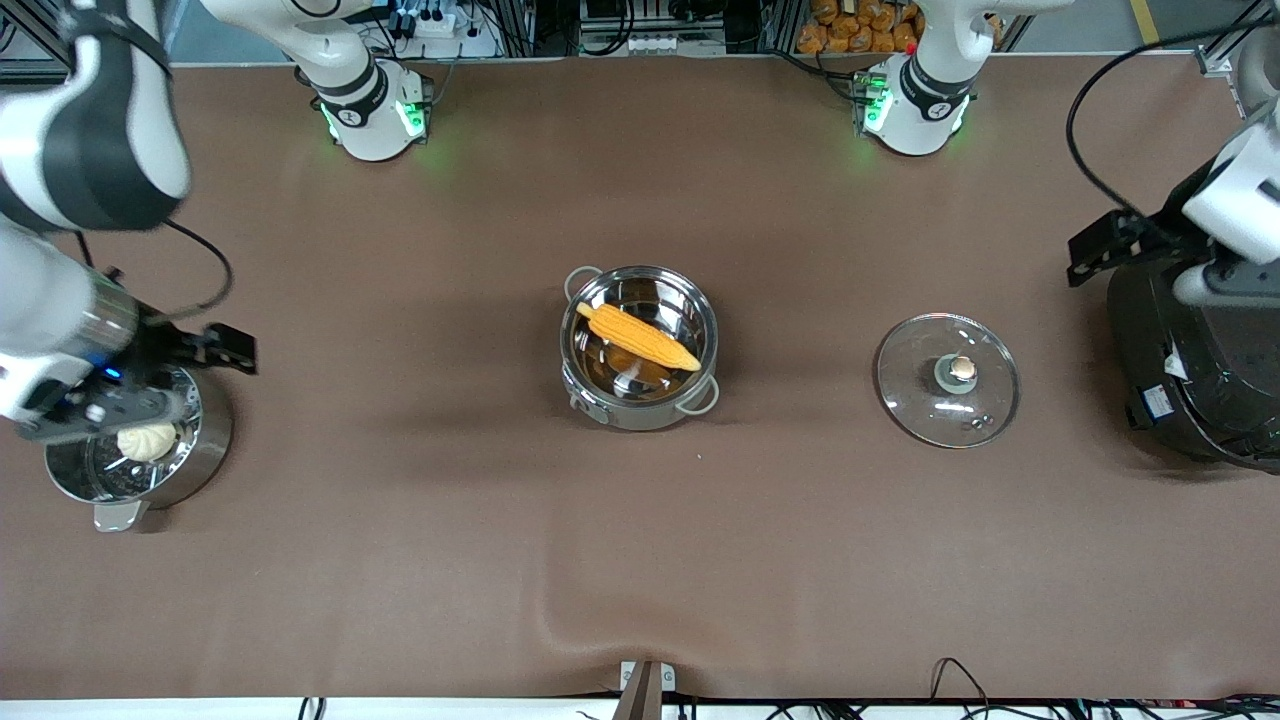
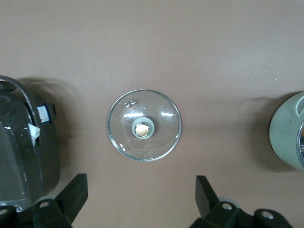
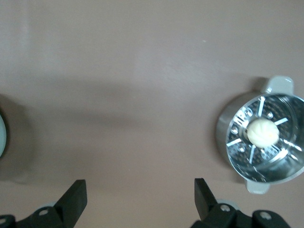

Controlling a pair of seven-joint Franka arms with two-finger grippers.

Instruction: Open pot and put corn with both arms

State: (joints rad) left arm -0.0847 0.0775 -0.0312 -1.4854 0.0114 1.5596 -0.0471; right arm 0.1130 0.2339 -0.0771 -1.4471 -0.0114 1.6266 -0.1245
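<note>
My left claw (image 2: 137, 202) hung released over the black cooker (image 1: 1190, 370); my right claw (image 3: 137, 202), released too, hung over the steamer (image 1: 140, 450). Corn (image 1: 640, 338) lay in the lidless pot (image 1: 640, 400) mid-counter (image 1: 400, 560), lid (image 1: 948, 380) beside it.

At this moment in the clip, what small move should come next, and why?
Probably none beyond parking both arms: the corn already lies in the open pot, and the glass lid rests on the table toward the left arm's end. The left end effector is open above the lid; the right end effector is open near the steamer pot holding a bun.
</note>
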